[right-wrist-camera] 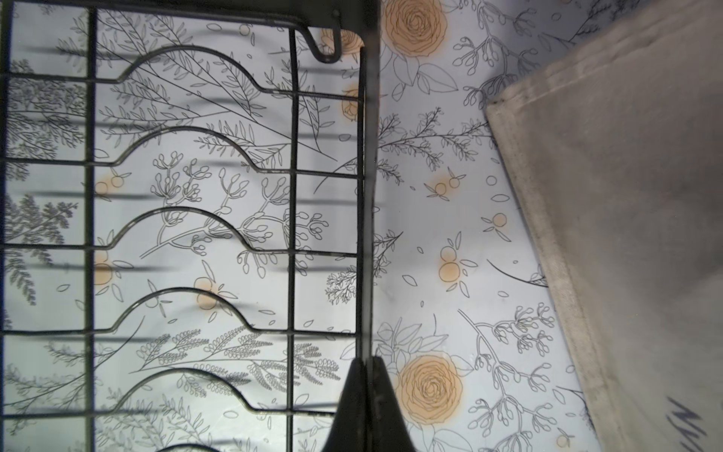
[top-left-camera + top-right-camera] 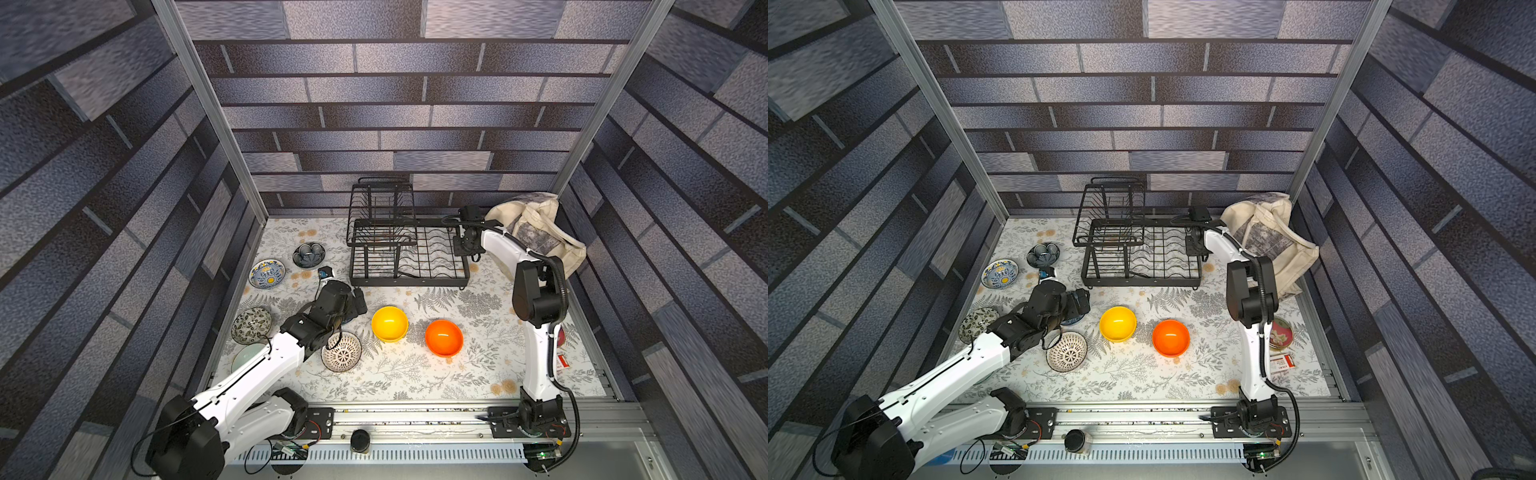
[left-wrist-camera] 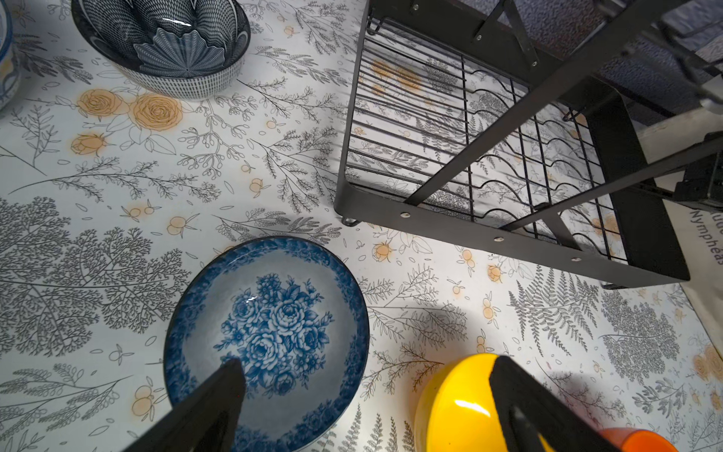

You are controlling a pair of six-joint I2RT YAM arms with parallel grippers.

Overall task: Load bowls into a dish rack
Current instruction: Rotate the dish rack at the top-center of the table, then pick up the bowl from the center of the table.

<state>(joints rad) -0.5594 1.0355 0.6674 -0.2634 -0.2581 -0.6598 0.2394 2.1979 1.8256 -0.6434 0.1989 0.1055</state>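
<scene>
- End effector on the left (image 3: 367, 366) is hovering spread wide over the blue floral bowl (image 3: 270, 325) on the bench (image 3: 117, 176).
- Right end effector (image 1: 365, 364) is pinching the dish rack (image 1: 369, 156) side wall.
- I'm expecting trouble if one finger clips the neighbouring yellow bowl (image 3: 450, 407) while descending.

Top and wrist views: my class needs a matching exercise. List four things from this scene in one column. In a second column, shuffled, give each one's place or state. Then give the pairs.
Column one
1. yellow bowl
2. blue floral bowl
3. dish rack
4. cloth bag

Column two
A. rim clamped between the shut right fingers
B. slumped in a back corner, behind the right arm
C. mostly hidden in both top views, below the open left fingers
D. on the table, between the orange bowl and the floral one

Pairs: 1-D, 2-C, 3-A, 4-B
</scene>
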